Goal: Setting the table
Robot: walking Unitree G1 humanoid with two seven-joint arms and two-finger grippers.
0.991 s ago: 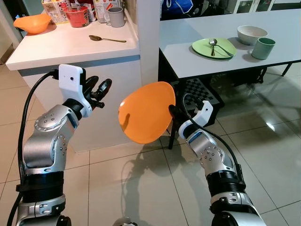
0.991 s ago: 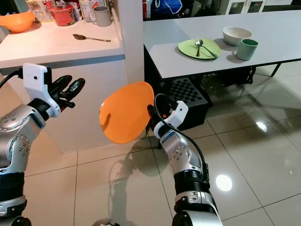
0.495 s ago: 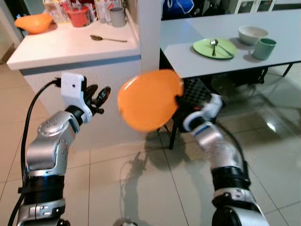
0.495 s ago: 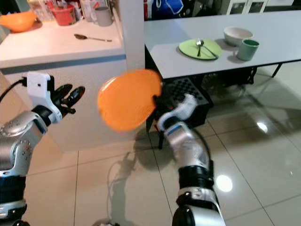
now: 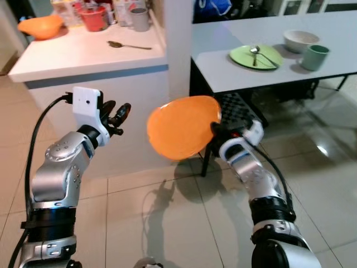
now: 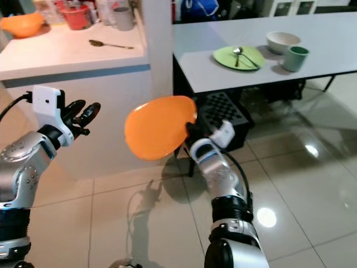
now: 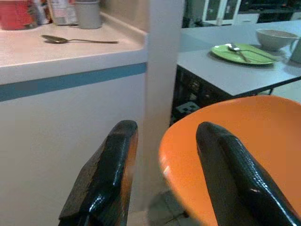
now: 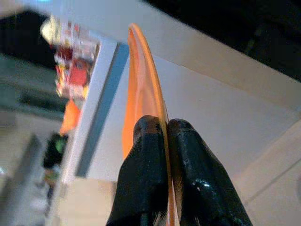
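An orange plate (image 5: 183,127) hangs in the air in front of me, tilted on edge, between the white counter and the grey table. My right gripper (image 5: 214,128) is shut on its right rim; the right wrist view shows both black fingers (image 8: 150,155) pinching the thin orange edge (image 8: 143,84). My left gripper (image 5: 118,115) is raised to the left of the plate, apart from it, open and holding nothing. In the left wrist view the plate (image 7: 249,146) lies beyond its two fingers. The grey table (image 5: 234,75) carries a green plate (image 5: 255,56) with cutlery, a white bowl (image 5: 301,40) and a green mug (image 5: 315,57).
The white counter (image 5: 83,56) at the left holds a spoon (image 5: 128,46), an orange bowl (image 5: 40,25), a red cup and a grey mug. A white pillar (image 5: 177,44) stands between counter and table. A black crate (image 5: 237,111) sits under the table. Tiled floor lies below.
The right arm lifted the plate and then brought it slightly lower and to the right, still gripped by the rim. The left gripper stays raised and open.
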